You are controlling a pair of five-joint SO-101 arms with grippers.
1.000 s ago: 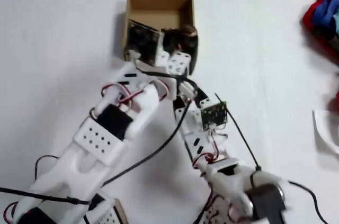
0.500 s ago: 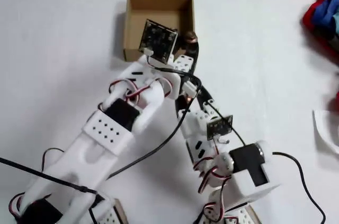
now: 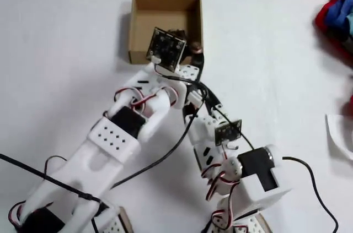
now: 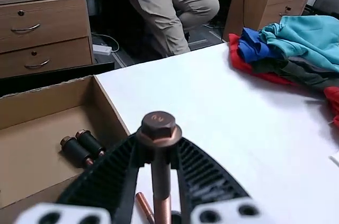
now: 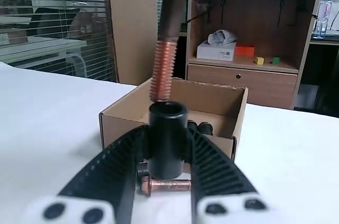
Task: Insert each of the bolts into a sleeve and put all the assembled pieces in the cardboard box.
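Left gripper [image 4: 159, 147] clamped on bolt [image 4: 159, 126], head up, just outside cardboard box [image 4: 32, 102] wall. Right gripper [image 5: 167, 130] closed on sleeve [image 5: 167, 155], upright, just beside box near wall. Bolt tip at sleeve mouth, apparently not yet seated.
Done: two assembled pieces [image 4: 81, 147] inside box.
Left: seat bolt, box it. Loose bolt [image 5: 165, 185] on table beside box.

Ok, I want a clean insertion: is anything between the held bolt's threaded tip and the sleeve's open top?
Nothing visible does. The bolt hangs thread-down just above the open top of the sleeve; a loose bolt lies on the table beneath, out of the path.
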